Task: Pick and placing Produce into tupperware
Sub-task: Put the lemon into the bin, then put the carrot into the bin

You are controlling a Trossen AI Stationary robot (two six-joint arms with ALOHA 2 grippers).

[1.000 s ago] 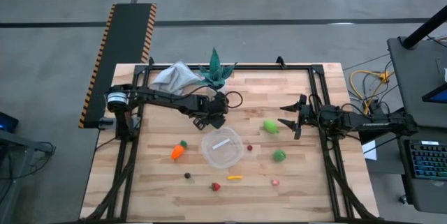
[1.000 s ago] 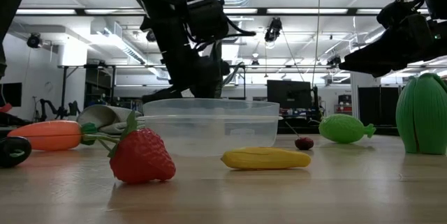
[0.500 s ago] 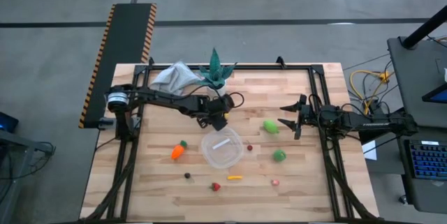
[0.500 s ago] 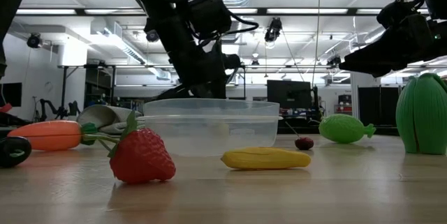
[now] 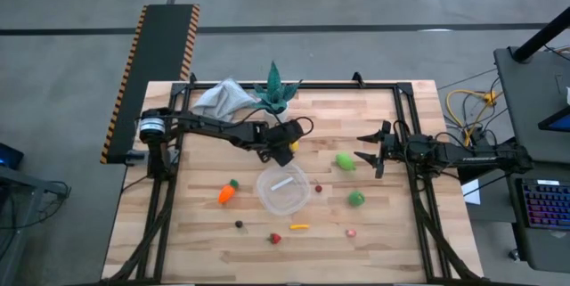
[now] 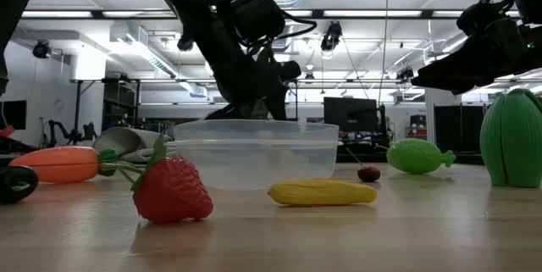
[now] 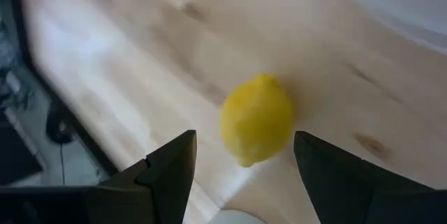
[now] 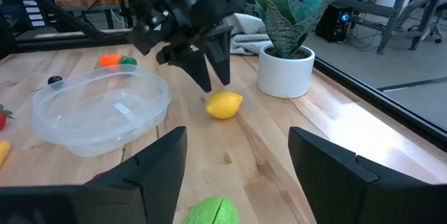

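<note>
The left gripper [image 5: 287,140] is sliding rightward along the far rim of the tupperware [image 5: 283,189]; a second ago it was hanging further left, and now it is sitting over the yellow lemon [image 5: 294,146], which is lying on the table [image 5: 383,241] just beyond the tupperware, on the side toward the teal plant [image 5: 275,89]. To my eye that means the arm is lining up its next pick, not dropping anything off. From the left wrist view the lemon [image 7: 256,119] is lying between the two dark fingers [image 7: 167,168], which are spread wide with nothing in them and clear of the fruit on both sides.

The left arm is reaching across the far half of the table, wrist bent down so the gripper [image 8: 209,60] is pointing at the wood beside the lemon [image 8: 223,105]. In the low view it is hanging above and behind the tupperware [image 6: 255,152].

The right gripper [image 5: 369,149] is waiting well to the other side of the tupperware, just past a light green piece [image 5: 345,161], its fingers wide apart and empty.

The tupperware seems to be holding no produce yet; the carrot [image 5: 226,192], strawberry [image 6: 172,189], yellow corn-like piece [image 6: 323,191] and round green piece [image 5: 356,199] are all lying on the wood around it.
</note>
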